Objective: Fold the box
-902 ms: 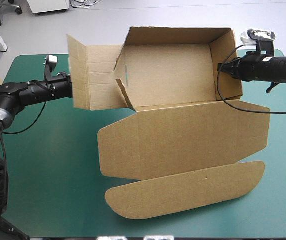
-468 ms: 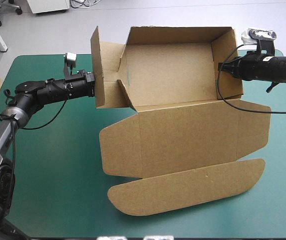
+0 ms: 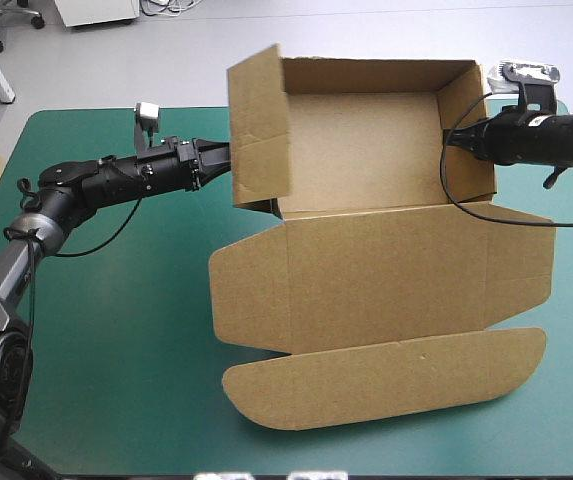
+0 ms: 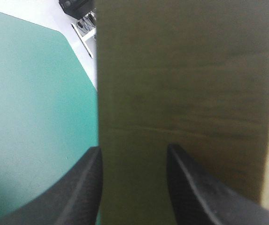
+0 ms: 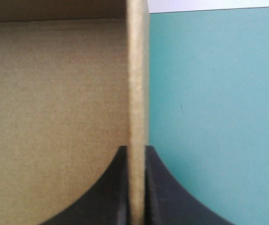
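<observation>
On the teal-green table (image 3: 116,330), left pincer (image 4: 133,150) sits spread against the left wall of the brown box (image 3: 366,270), right pincer (image 5: 136,150) pinching its right wall.

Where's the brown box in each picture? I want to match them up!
High view: the box fills the middle, walls up at the far end, lid flat nearer.
Left wrist view: its board stands just ahead of the open left pincer.
Right wrist view: one wall's edge is nipped in the right pincer.
Shared landmark: the teal-green cover beside the box.
</observation>
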